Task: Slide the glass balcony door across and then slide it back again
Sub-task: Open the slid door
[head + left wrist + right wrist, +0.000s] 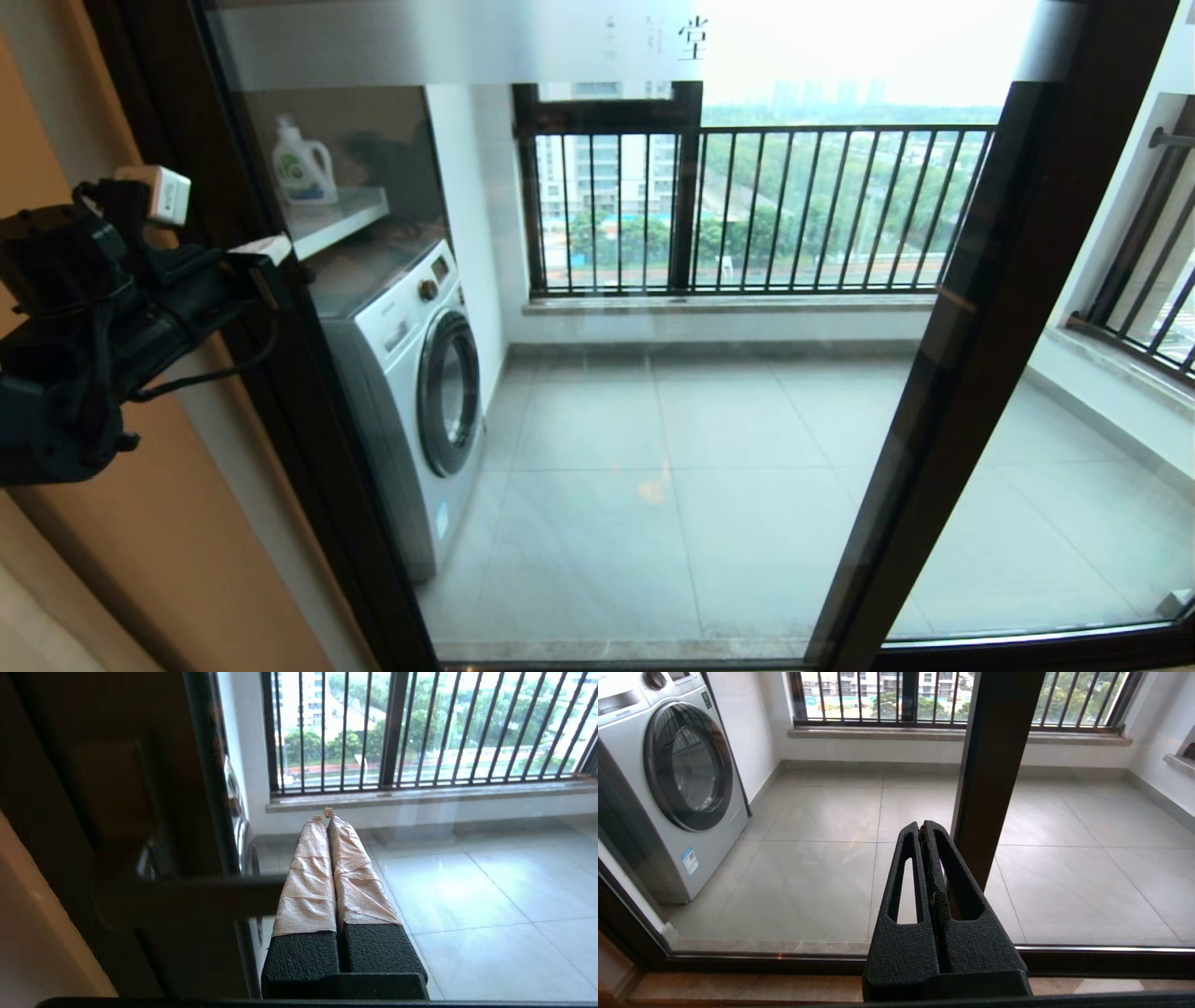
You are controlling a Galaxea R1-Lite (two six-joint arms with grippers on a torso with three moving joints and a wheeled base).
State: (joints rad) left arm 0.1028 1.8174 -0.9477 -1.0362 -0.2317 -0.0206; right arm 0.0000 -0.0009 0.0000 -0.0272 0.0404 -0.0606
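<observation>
The left hand (266,266), its taped fingers (308,877) pressed together on nothing, sits right by the short bar handle (187,898) on the dark upright edge of the glass balcony door (653,420), a tall clear panel showing the washing machine (415,392) behind, while the right hand (927,833) hangs closed and empty nearby.
</observation>
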